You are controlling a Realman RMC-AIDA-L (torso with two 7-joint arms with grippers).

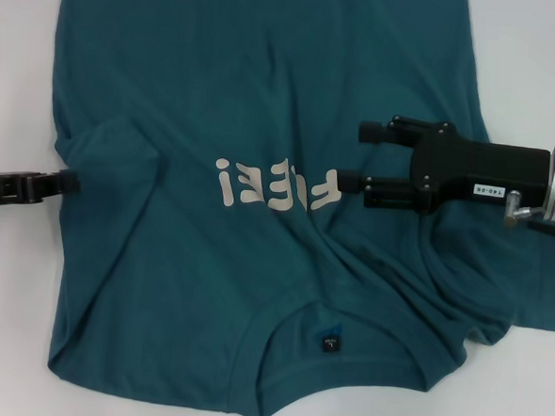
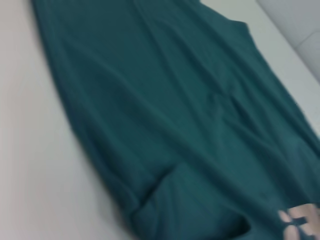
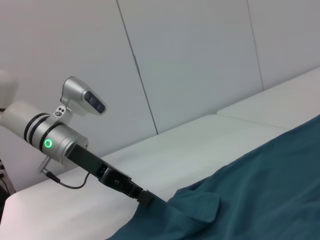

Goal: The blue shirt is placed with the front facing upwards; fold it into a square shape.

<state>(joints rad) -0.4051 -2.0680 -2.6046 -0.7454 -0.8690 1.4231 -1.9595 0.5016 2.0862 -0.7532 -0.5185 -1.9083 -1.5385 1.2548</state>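
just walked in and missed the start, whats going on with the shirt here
A two-armed robot is working on a blue shirt spread front-up on a white table, collar nearest the robot. The left hand sits at the shirt's left edge by the sleeve, where the fabric bunches; it is gripping the cloth. The right hand hovers open over the chest beside the pale lettering. The left sleeve already looks folded inward, but the shirt is not yet square.

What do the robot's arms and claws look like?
The right gripper is black and boxy, with a small white number label and a silver wrist ring. The left gripper is black too, on a silver-white arm with a green glowing ring and a thin black cable.
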